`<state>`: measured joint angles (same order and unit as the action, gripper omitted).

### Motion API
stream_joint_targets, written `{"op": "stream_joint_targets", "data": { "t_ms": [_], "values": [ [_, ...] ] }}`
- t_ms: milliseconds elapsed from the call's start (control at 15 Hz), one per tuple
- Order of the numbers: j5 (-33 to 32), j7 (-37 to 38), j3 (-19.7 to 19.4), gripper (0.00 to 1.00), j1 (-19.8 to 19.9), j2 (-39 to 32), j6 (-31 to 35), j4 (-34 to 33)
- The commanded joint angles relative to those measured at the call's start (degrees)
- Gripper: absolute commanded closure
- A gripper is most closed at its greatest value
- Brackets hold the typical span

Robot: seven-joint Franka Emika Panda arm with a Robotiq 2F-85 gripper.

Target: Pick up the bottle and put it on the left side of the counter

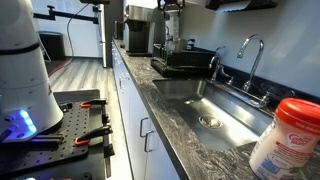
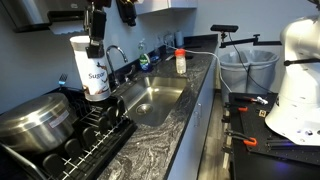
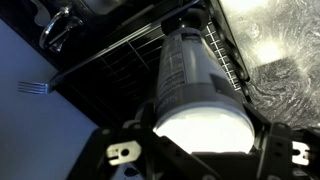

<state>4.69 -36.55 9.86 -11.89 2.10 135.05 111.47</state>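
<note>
Speckled dark granite makes the long tabletop (image 1: 170,125), and at one end of it the bottle (image 1: 288,138) stands upright — wide white plastic, red screw cap, printed label — just beside the inset steel sink (image 1: 190,92), with nothing gripping it. Bare stone runs along the front edge. Beyond the basin, over a black wire dish rack (image 2: 95,135), the jaws are clenched on a tall white cylindrical canister (image 2: 93,72) — well apart from the bottle.
</note>
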Motion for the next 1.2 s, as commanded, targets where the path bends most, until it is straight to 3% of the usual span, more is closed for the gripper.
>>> {"op": "stream_joint_targets", "data": {
  "t_ms": [0,267,333,1133],
  "values": [
    [-0.1,0.2,0.2,0.15,0.2,-0.3,0.0,-0.2],
    [-0.1,0.2,0.3,0.15,0.2,-0.5,0.2,-0.3],
    [-0.1,0.2,0.3,0.40,0.2,-0.5,0.2,-0.3],
    [0.1,0.4,1.1,0.40,0.5,-6.8,5.7,-1.1]
  ]
}}
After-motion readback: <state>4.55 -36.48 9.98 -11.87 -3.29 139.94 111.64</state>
